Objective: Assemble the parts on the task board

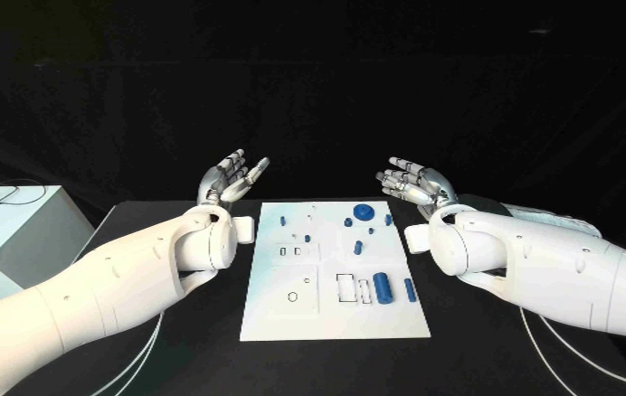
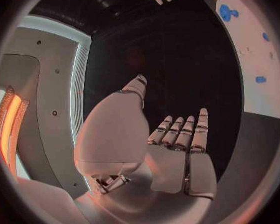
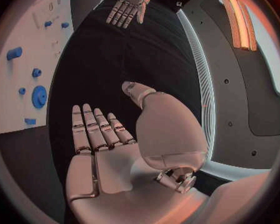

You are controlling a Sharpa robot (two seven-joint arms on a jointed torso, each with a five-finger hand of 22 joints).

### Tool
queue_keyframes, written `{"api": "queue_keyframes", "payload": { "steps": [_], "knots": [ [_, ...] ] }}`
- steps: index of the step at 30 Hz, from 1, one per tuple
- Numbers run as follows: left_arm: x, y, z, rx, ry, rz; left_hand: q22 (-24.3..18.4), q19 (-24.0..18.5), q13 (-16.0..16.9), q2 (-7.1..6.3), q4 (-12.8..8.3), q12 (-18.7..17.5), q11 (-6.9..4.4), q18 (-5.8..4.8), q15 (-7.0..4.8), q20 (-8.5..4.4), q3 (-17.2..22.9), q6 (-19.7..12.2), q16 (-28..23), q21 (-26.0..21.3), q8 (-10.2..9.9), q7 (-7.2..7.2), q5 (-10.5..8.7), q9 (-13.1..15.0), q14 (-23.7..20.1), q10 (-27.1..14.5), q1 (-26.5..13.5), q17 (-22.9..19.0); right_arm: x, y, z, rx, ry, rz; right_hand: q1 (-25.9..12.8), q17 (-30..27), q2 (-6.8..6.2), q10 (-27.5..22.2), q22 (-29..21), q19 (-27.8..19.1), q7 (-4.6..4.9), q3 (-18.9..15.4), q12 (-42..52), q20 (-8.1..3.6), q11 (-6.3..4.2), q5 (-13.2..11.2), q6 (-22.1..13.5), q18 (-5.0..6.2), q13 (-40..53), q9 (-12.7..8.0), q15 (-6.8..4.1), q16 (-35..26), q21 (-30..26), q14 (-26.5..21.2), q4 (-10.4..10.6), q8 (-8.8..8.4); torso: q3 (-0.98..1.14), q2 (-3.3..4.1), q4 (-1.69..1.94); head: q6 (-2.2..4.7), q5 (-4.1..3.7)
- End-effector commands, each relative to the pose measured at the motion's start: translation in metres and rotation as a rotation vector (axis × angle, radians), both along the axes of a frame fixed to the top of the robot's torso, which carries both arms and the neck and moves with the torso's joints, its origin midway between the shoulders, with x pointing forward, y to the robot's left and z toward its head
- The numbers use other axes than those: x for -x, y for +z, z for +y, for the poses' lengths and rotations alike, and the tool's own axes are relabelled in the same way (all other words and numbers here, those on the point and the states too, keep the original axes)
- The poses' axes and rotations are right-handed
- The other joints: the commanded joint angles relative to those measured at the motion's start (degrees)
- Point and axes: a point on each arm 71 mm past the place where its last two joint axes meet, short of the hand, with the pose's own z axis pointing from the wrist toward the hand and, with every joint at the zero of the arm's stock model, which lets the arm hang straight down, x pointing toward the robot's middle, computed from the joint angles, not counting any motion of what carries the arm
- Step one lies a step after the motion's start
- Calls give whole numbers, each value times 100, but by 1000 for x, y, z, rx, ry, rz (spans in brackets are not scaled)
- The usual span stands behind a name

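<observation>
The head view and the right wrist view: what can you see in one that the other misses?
The head view alone takes in the whole task board, with its large blue cylinder near the robot. The right wrist view alone shows the right hand from the palm side, open and holding nothing. Both show the left hand, the blue gear and other small blue parts.
</observation>
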Motion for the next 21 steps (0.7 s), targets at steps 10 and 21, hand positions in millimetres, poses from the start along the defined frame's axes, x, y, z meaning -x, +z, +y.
{"api": "queue_keyframes", "payload": {
  "steps": [10,21],
  "knots": [
    [0,4,8,-8,-130,1,35,211,61,228,63,102,117,70,98,66,136,745,142,73,194,625,21,102,588,671,272,85,-25,19,-10,482,221,-195,866,295,-220,2623,172,2201,579,379,253,-3,-308,-181,2588,486,129,462,-392,550,378,2399,-621,661,0,97,9,-113,-17],
    [16,32,18,-23,-217,-45,362,3164,250,391,28,532,-131,541,-582,-278,447,3388,1228,1106,874,474,-19,473,4256,4193,432,924,-31,36,8,981,373,-409,984,751,-317,3906,639,4085,270,198,196,-868,-760,-570,3389,474,126,455,-1129,1395,1525,4553,-829,815,-26,417,73,-20,-148]
  ]
}}
